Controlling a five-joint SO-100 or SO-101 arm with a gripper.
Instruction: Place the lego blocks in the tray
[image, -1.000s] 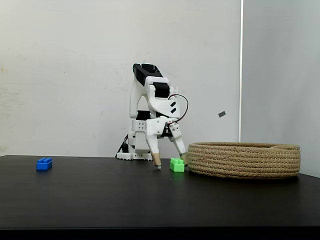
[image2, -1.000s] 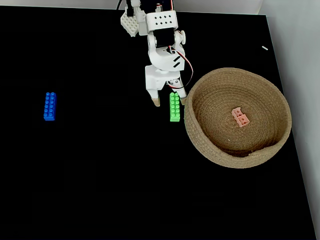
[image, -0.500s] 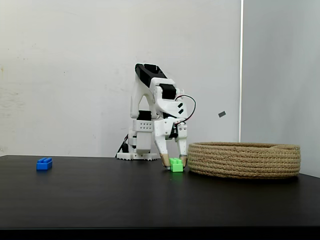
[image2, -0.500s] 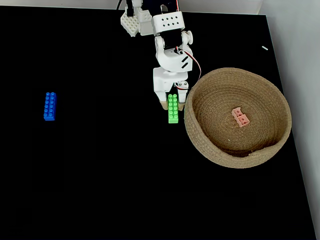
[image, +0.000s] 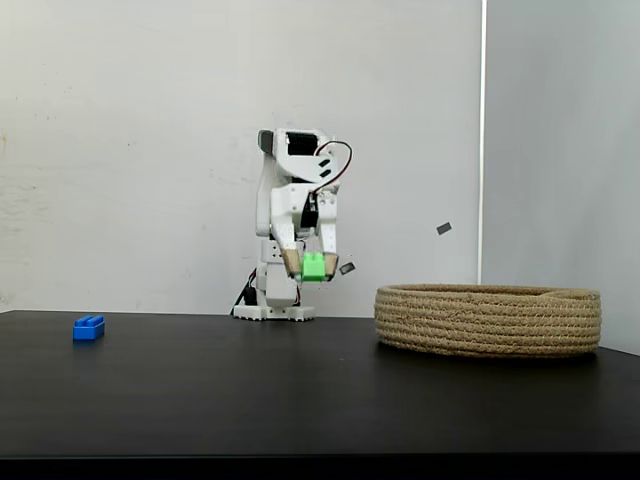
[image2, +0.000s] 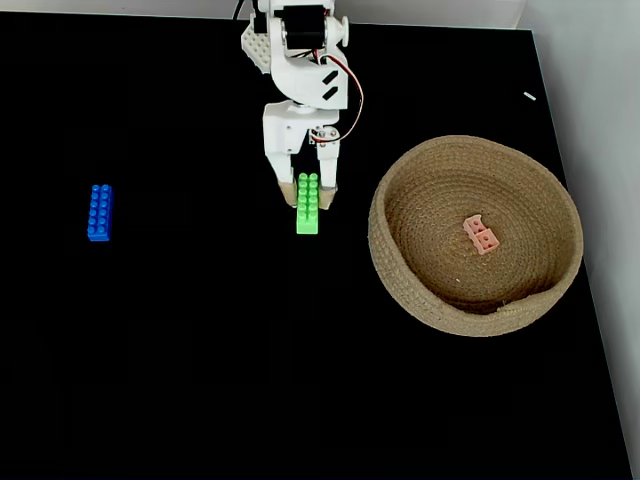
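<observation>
From the side, in a fixed view, the claw grips the green brick high above the black desk, to the left of the tray, while the blue brick lies far on the left; the arm stands folded and upright, with the claw pointing down. Seen from above, in a fixed view, the pink brick already lies in the tray, so I judge one brick of three is done, the green brick is held closed in the claw left of the rim, and the blue brick is not yet touched.
</observation>
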